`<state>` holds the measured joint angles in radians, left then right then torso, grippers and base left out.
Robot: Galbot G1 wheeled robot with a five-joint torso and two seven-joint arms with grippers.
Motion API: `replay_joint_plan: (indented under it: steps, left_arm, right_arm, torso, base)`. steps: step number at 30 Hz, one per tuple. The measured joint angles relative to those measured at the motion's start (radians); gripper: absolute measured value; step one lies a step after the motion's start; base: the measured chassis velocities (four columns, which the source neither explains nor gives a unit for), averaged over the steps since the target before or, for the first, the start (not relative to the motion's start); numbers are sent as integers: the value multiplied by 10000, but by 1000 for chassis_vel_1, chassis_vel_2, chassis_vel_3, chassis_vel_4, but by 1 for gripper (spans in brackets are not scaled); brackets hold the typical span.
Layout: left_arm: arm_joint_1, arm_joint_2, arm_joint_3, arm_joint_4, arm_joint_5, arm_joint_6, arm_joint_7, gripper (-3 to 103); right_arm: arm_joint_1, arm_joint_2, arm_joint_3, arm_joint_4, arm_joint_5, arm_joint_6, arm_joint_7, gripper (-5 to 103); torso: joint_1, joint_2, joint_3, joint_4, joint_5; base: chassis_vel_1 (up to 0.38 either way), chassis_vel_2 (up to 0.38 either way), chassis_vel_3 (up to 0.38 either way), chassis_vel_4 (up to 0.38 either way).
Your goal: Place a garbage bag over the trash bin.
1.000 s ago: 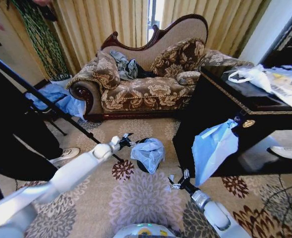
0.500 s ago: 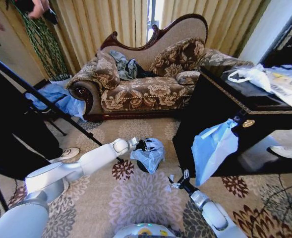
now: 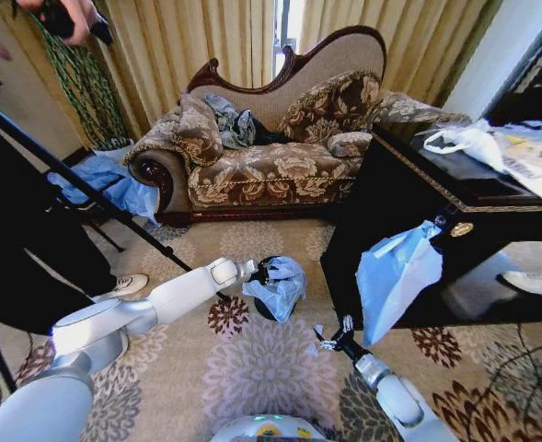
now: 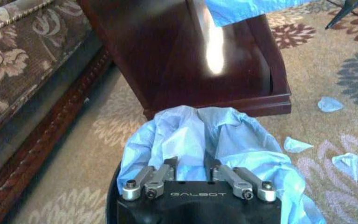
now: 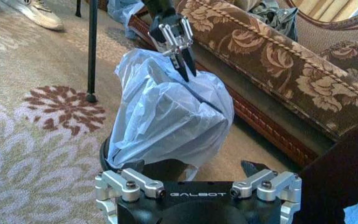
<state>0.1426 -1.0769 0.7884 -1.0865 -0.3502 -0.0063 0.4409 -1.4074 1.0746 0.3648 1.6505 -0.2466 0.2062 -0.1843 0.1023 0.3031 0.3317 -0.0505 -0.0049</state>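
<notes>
- Pinching the thin pale blue see-through garbage bag [image 3: 277,284] from above, the left gripper [image 3: 261,271] is holding almost where it was half a second ago, fingers [image 5: 185,64] narrowed on the film.
- Sitting directly beneath that gripper, the small black cylindrical trash bin [image 5: 157,169] is wearing the bag loosely over its rim.
- Hovering spread wide near the bin, the right gripper [image 3: 331,340] is staying apart from it.

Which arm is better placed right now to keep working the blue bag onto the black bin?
Probably the left. The left claw is at the top of the garbage bag, which is draped over the trash bin, its fingers close together on the film. The right claw hangs open, apart from the bag.
</notes>
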Motion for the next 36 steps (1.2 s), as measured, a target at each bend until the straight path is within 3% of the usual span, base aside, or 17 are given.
replay_joint_plan:
  steps: [1,4,6,9,14,21,26,32,36]
  left_arm:
    - [0,0,0,0,0,0,0,32]
    - [56,-93,-106,148,274,-123,-57,16]
    - [70,-115,-142,201,335,-155,-87,16]
    - [93,-191,-263,418,402,-220,-221,2]
    - [165,-354,-601,720,368,-355,-507,0]
    - [290,-860,-2069,1715,-306,-794,-749,0]
    - [215,-1111,-2492,2510,-840,-999,-622,0]
    - [316,-1439,-2864,3425,-917,-1292,-632,0]
    - [598,-1547,-2998,3904,-1370,-1316,-789,0]
  right_arm:
    - [0,0,0,0,0,0,0,100]
    - [44,31,-20,-40,2,4,6,100]
    - [43,35,-25,-43,3,5,7,100]
    - [22,40,-27,-45,3,26,13,100]
    - [9,46,-17,-60,3,72,46,100]
    - [-14,52,-200,-31,3,176,100,100]
    - [9,92,-365,-76,-9,260,104,100]
    - [-34,139,-453,-142,-36,370,117,100]
    - [-42,178,-499,-297,11,901,254,100]
  torso:
    - [0,0,0,0,0]
    - [0,0,0,1,0]
    - [0,0,0,1,0]
    - [0,0,0,1,0]
    - [0,0,0,1,0]
    - [0,0,0,1,1]
    - [0,0,0,1,1]
    - [1,0,0,1,-1]
    - [1,0,0,1,-1]
  base:
    - [0,0,0,0]
    - [0,0,0,0]
    - [0,0,0,0]
    - [0,0,0,0]
    - [0,0,0,0]
    - [0,0,0,0]
    - [0,0,0,0]
    - [0,0,0,0]
    - [0,0,0,0]
